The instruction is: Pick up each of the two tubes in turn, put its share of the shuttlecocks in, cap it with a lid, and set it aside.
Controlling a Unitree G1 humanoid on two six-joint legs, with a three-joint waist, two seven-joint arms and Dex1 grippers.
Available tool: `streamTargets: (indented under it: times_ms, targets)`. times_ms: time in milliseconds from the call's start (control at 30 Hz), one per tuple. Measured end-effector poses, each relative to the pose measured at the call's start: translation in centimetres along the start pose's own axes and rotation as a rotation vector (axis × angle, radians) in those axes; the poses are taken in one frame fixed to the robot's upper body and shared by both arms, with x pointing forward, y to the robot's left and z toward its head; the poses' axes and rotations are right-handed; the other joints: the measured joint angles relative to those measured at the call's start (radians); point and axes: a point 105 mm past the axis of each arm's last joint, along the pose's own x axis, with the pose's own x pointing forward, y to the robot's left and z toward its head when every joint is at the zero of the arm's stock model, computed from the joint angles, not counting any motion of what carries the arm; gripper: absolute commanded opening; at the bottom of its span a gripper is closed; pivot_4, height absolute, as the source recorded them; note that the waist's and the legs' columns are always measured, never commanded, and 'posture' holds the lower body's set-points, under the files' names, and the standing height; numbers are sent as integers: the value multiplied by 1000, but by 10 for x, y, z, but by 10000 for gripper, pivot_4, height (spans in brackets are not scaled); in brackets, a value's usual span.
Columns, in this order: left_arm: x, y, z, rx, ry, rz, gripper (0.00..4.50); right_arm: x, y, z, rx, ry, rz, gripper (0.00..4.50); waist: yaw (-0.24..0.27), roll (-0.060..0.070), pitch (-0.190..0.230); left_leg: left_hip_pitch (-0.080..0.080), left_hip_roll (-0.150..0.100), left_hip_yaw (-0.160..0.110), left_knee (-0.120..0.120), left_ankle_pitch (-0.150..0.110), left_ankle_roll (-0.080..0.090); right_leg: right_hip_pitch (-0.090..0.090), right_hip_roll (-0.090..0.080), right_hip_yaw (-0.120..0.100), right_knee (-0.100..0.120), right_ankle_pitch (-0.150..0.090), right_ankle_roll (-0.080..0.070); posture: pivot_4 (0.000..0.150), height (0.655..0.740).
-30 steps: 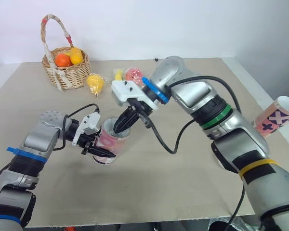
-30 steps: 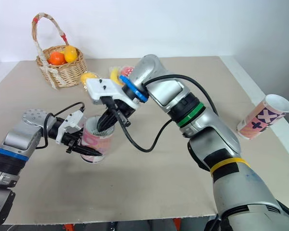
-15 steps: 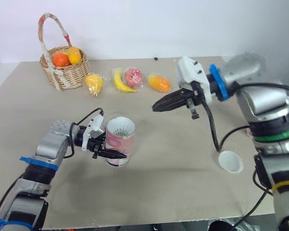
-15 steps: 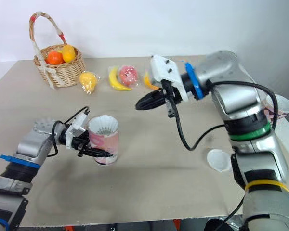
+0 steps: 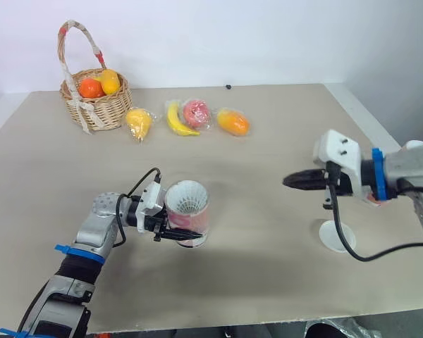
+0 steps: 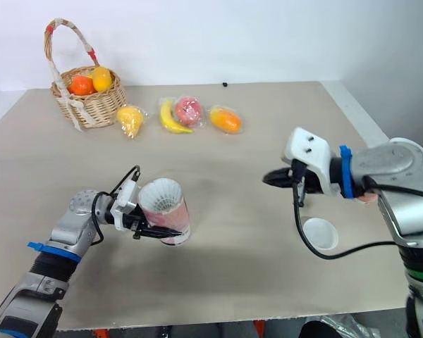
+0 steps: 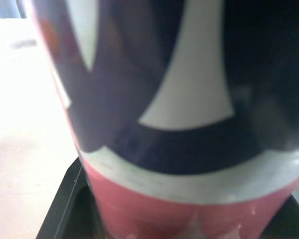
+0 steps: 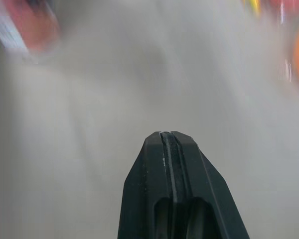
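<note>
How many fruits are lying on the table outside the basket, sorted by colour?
Yellow: 2, the banana and the yellow fruit
Red: 1, the red fruit
Orange: 1, the orange fruit
Total: 4

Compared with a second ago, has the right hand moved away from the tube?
Yes. The right hand, shut, has pulled out of the mouth of the tube and swung toward the robot's right; it now hovers above bare table, behind and to the left of the white lid.

Bare table (image 5: 257, 211) between tube (image 5: 187, 222) and lid (image 5: 336, 236)
</note>
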Motion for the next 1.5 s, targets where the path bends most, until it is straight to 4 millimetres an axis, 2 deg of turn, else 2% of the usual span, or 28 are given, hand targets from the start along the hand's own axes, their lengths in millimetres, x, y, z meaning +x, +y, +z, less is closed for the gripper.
streamTargets:
  times_ms: [100,133,233,333,567,767,1067,1133,1200,1300,1500]
  targets:
    - [5,2,0,26,-5,-4,23301,-4,1,-25,32,74,-10,563,-1,0,0,1,0,0,1,0,0,1,0,1,0,-1,-1,1500,7298]
    - [5,2,0,27,-6,-3,23301,-4,1,-36,53,98,-10,3311,-1,0,0,2,0,1,1,0,0,2,0,1,0,-1,-1,1500,7298]
    - [6,2,-1,23,-11,0,23301,-5,0,-65,125,143,-16,14816,-2,0,0,3,-1,2,1,0,0,2,0,3,0,0,-1,1500,7298]
    - [7,2,-1,17,-14,-2,23301,-8,-7,-80,151,167,-44,29713,-2,0,0,3,-1,3,1,0,0,2,0,4,0,0,0,1500,7298]
    - [9,3,-1,-32,-7,-17,23301,-16,-22,-107,194,248,-34,29713,-3,0,0,4,-1,4,1,0,0,2,0,5,0,0,0,1500,7298]
    - [10,4,-1,-31,-2,-20,23301,-16,-20,-122,210,307,35,29713,-3,0,0,4,-1,5,0,0,0,2,0,6,0,0,0,1500,7298]
    - [9,4,-1,-30,0,-17,23301,-13,-17,-125,220,322,87,29713,-4,0,0,5,-1,6,0,0,0,2,1,7,0,0,0,1500,7298]
    - [9,4,-1,-30,1,-17,23301,-12,-15,-123,230,315,103,24552,-4,0,0,5,-1,7,1,0,0,2,1,7,0,0,1,1500,7298]
    - [9,4,-1,-29,2,-17,23301,-10,-13,-121,234,308,117,16559,-4,0,0,5,-1,7,1,0,0,2,1,8,0,1,1,1500,7298]
    - [9,5,-1,-29,3,-16,23301,-6,-11,-114,218,294,146,1020,-4,0,0,5,-1,7,1,0,0,2,1,8,0,1,1,1500,7298]
    - [9,6,-2,-29,4,-18,23301,0,-11,-104,198,270,175,439,-4,0,0,6,-1,7,1,0,0,2,1,8,0,1,1,1500,7298]
